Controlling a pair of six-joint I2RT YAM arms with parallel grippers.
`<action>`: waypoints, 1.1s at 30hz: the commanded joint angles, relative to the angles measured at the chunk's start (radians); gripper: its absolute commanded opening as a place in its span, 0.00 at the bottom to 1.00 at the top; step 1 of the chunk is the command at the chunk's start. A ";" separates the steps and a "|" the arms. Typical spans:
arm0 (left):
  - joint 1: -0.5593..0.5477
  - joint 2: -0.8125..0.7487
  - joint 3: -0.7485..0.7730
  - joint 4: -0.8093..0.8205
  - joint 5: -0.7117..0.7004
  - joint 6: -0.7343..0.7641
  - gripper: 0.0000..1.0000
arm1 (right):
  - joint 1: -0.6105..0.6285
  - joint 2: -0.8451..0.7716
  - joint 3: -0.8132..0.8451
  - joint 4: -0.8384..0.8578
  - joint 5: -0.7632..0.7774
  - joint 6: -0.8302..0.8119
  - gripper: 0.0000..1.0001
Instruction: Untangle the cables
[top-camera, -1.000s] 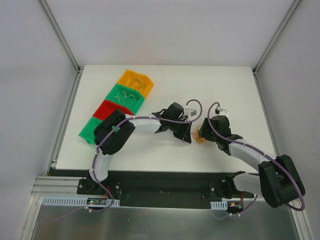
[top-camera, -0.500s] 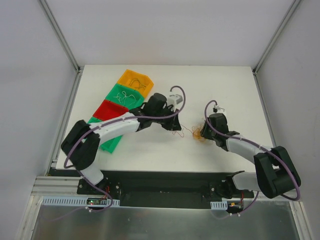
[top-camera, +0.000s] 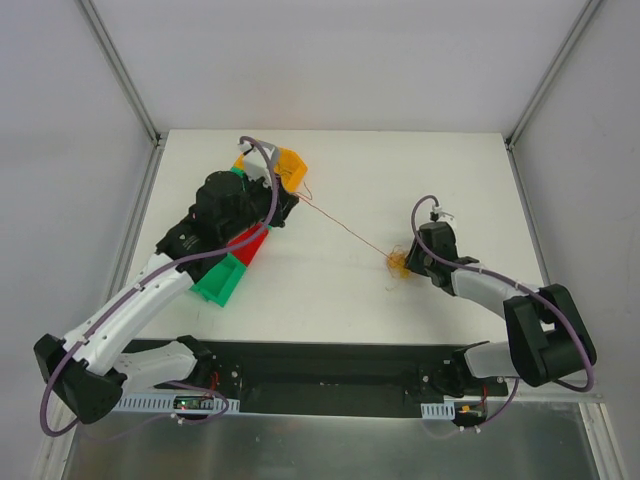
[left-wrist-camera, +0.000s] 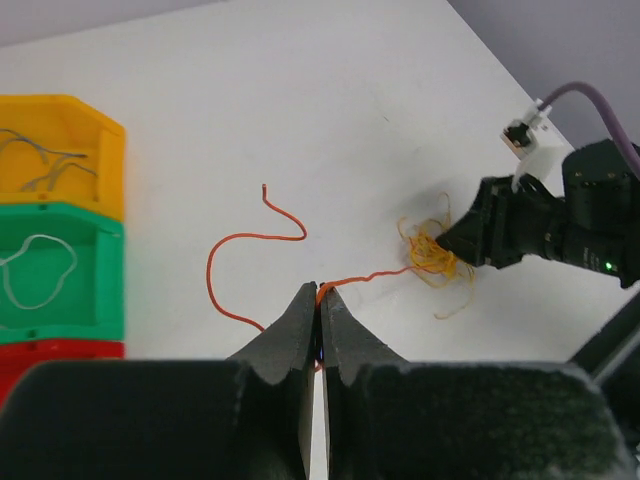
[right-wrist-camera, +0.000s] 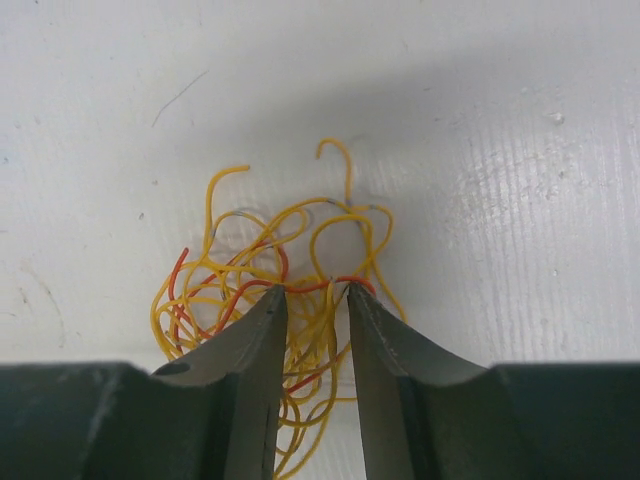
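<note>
The left end effector (top-camera: 288, 200) is clenched on a thin red-orange wire (top-camera: 345, 225), its two black fingertips (left-wrist-camera: 300, 310) pressed together with the strand pinched between them. It hangs over the white bench (top-camera: 400, 180), just beside the row of plastic bins. From this pinch the wire runs in a straight, taut line across the bench to a small clump of curly yellow and red wires (top-camera: 400, 265). Its free end curls away in a loose loop (left-wrist-camera: 255, 238).

The right end effector (right-wrist-camera: 315, 295) sits low on the clump (right-wrist-camera: 290, 270), its jaws narrowed around several yellow strands but not closed on them. A red strand crosses between its fingertips.

In the left wrist view, the yellow bin (left-wrist-camera: 60, 150) holds grey wires, the green bin (left-wrist-camera: 60, 300) holds one pale loop, and the edge of a red bin (left-wrist-camera: 50, 350) shows below.
</note>
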 joint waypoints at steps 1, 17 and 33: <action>0.024 -0.075 0.084 -0.074 -0.249 0.088 0.00 | -0.015 0.021 0.028 -0.031 0.042 0.015 0.34; 0.160 -0.186 0.250 -0.200 -0.412 0.110 0.00 | -0.034 0.044 0.042 -0.057 0.091 0.049 0.43; 0.163 -0.287 0.264 -0.188 -0.665 0.270 0.00 | -0.136 0.026 0.027 -0.078 0.063 0.129 0.80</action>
